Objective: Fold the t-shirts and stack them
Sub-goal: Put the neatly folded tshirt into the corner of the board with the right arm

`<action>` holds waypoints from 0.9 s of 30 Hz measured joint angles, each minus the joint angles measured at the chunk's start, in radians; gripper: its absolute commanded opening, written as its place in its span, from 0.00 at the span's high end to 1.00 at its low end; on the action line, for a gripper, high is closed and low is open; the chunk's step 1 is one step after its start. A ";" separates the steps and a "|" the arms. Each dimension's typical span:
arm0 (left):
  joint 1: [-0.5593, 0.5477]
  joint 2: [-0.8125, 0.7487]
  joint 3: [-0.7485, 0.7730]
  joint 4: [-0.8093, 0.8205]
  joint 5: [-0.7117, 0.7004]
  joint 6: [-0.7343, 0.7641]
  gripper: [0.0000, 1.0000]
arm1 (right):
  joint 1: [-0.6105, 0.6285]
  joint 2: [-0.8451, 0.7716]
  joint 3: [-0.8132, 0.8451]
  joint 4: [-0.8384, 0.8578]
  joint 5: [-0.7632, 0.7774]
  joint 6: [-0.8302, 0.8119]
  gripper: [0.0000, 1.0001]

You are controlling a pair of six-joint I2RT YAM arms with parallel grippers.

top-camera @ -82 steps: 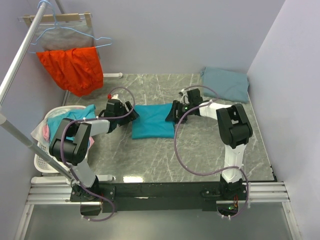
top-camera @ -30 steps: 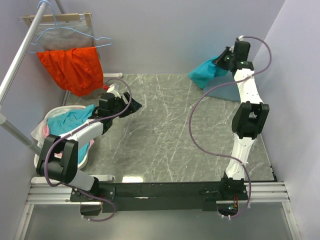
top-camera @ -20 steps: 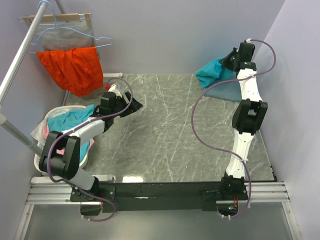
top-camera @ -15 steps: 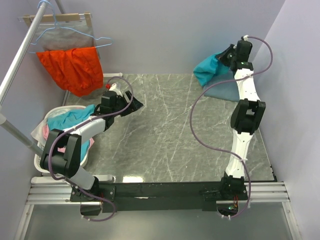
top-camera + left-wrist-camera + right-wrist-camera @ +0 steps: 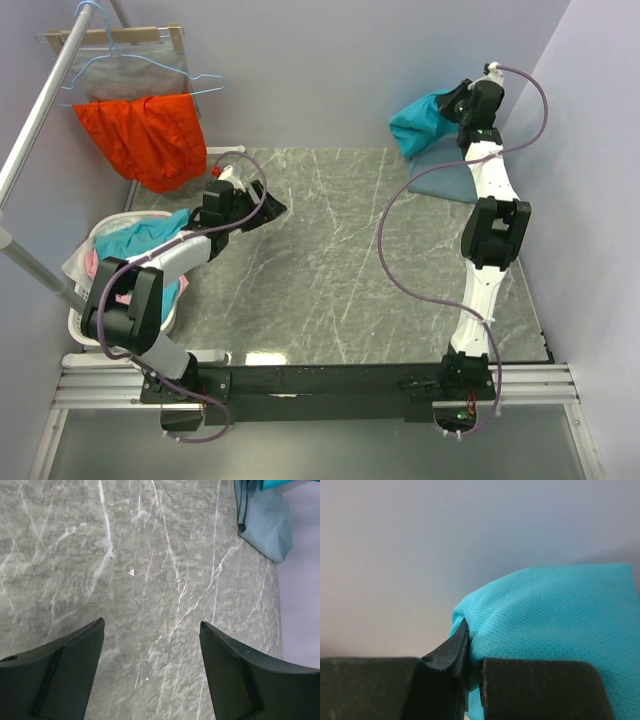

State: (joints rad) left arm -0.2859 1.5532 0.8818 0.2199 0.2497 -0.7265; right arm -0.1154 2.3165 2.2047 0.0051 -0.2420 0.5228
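My right hand (image 5: 452, 105) was pinched tight on a bunched edge of the teal t-shirt (image 5: 418, 125), held high at the far right corner, close to the back wall. In the wrist view my fingers (image 5: 445, 662) were pressed together with the mesh cloth caught between them, and the shirt bulged out to their right against the plain wall. The shirt hung from the grip in a loose bundle, clear of the counter (image 5: 330, 280). Below it the grey-blue t-shirt (image 5: 450, 182) lay folded flat on the counter's far right corner, beside the side wall.

My left hand (image 5: 262, 212) was spread wide and held nothing. It sat above the left part of the counter, pointing across toward the right. Between its fingers its wrist view showed bare marble with a tiny pale speck (image 5: 131, 571), and the grey-blue shirt at the upper right.

Further left, a white laundry basket (image 5: 82, 325) held a heap of teal and pink clothes. Behind it an orange-red garment (image 5: 140, 135) hung from a hanger on the rail.
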 measured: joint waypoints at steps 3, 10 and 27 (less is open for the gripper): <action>0.000 0.003 0.006 0.000 0.001 0.000 0.18 | -0.003 -0.005 -0.001 -0.006 0.054 -0.054 1.00; 0.000 0.015 0.009 0.007 0.012 0.000 0.18 | 0.002 -0.130 -0.215 -0.003 0.228 -0.206 1.00; -0.016 0.018 0.000 0.023 0.051 -0.001 0.17 | 0.016 -0.225 -0.571 -0.205 0.370 -0.090 0.38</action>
State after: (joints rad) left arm -0.3023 1.5711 0.8822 0.2432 0.3008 -0.7277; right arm -0.0994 2.0911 1.6337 -0.2001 0.1276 0.4332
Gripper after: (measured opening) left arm 0.829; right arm 0.592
